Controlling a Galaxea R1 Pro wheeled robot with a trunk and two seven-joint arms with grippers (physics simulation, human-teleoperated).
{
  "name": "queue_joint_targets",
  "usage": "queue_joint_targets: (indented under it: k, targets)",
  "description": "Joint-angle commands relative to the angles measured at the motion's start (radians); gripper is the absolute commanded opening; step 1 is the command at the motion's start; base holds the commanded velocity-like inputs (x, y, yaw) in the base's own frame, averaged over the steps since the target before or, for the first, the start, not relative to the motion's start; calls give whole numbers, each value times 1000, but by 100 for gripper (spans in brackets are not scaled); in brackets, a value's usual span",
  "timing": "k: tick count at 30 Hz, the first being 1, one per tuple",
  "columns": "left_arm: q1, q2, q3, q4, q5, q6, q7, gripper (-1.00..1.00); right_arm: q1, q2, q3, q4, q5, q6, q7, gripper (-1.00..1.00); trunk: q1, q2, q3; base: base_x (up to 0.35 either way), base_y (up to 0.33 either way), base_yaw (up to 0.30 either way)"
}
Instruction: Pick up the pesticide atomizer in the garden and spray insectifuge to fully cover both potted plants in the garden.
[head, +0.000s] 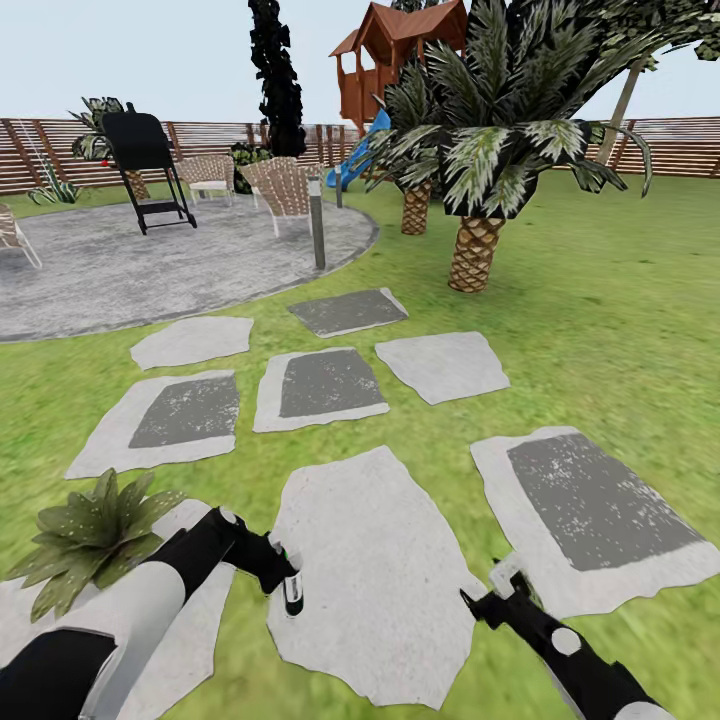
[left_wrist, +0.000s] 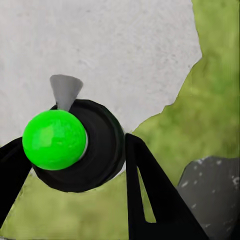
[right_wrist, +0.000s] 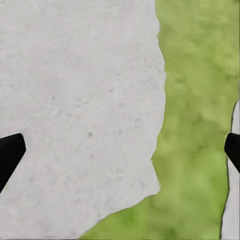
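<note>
- Right, my left pincer (head: 285, 585) is clamped on the spray bottle (head: 292, 594), which hangs upright over the near left edge of the big pale stepping stone (head: 375, 570).
- From the left wrist camera I look straight down onto the bottle's (left_wrist: 75, 145) round black top with its bright green button (left_wrist: 54, 139); my black fingers (left_wrist: 150, 195) sit on either side of it, and the stone's ragged edge meets the lawn (left_wrist: 210, 100) just beneath.
- One potted plant (head: 95, 535), a rosette of spiky green leaves, sits near my left forearm, at the lawn's near left corner; its pot is hidden under the leaves.
- My right pincer (head: 492, 598) hovers low by the same stone's right edge, fingers apart and holding nothing.
- Its wrist camera shows two black fingertips (right_wrist: 10, 152) wide apart at the picture's sides, with grey stone (right_wrist: 75, 110) and a strip of grass (right_wrist: 195, 125) between them.
- Further out, more stepping stones (head: 320, 385) lead toward a round grey patio (head: 150, 260) with a grey post light (head: 316, 222) at its rim.
- Palms (head: 480, 150) stand on the lawn to the right, and a brown slat fence (head: 680, 145) closes off the far edge.
</note>
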Motion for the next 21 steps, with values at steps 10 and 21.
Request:
queue_joint_targets:
  k: [10,21]
  targets:
    - [-12,-11,-64,-3,-82,-7,-86,-100,-43,19,2,-174,123,111,347,100,0,0,-1,0,0,0]
    - [-9,-13,-129,-3,-84,-14,-48,-100,-43,91,9,-181,127,107,401,-100,0,0,-1,0,0,0]
